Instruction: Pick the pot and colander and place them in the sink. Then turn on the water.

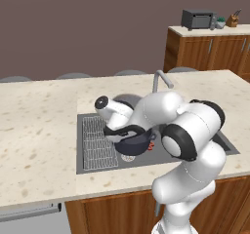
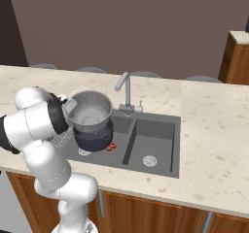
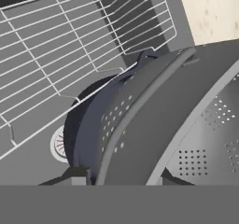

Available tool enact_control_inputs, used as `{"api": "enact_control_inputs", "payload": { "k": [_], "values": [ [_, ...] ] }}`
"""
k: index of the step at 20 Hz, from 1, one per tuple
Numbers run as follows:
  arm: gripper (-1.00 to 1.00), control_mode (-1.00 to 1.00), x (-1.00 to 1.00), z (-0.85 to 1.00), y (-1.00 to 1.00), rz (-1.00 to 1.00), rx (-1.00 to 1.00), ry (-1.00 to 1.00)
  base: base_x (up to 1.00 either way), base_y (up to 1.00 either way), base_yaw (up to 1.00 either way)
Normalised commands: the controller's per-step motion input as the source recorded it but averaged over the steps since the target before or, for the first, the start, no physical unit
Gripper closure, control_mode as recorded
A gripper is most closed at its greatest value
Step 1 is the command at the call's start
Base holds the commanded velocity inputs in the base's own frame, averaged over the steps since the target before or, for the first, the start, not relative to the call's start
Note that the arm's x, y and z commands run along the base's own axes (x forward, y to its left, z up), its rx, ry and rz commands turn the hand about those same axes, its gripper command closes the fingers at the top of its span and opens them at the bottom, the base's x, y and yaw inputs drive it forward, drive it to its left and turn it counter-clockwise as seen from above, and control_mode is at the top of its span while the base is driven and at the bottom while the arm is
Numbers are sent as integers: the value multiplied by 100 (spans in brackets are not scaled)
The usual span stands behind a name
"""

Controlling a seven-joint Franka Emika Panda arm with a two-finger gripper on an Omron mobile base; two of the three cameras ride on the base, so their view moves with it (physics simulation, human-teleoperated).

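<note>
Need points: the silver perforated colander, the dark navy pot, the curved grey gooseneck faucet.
Light silver perforated colander [image 2: 90, 111]: right base view, inner bowl wall.
Round dark navy-grey pot [image 2: 92, 140]: right base view, outer side wall under the colander.
Curved grey gooseneck faucet [image 2: 127, 92]: right base view, upright stem.

1. A plain dull mauve-brown wall [image 1: 83, 28] fills the upper half of both base views.
2. A speckled beige counter [image 1: 34, 126] runs across the middle of the frame, with wood cabinet fronts [image 2: 146, 212] along the bottom.
3. Rounded grey chair backs [image 1: 73, 75] show just above the counter's far edge.
4. At the upper right of the left base view stands a second wooden cabinet [image 1: 195, 50] with a pale top, bearing a dark toaster oven [image 1: 197, 19] and a knife block [image 1: 233, 19].
5. Light is even and soft.
</note>
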Motion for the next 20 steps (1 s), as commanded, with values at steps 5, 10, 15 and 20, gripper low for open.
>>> {"api": "enact_control_inputs", "payload": {
  "k": [5,10,15,20],
  "values": [
    [100,-100,0,-23,-1,0,0,2,0,0,0],
    [100,-100,0,-25,0,0,-5,16,0,0,0],
    [100,-100,-5,-9,-1,0,-1,9,0,0,0],
    [100,-100,-20,-8,-1,0,0,4,0,0,0]
  ]
}}
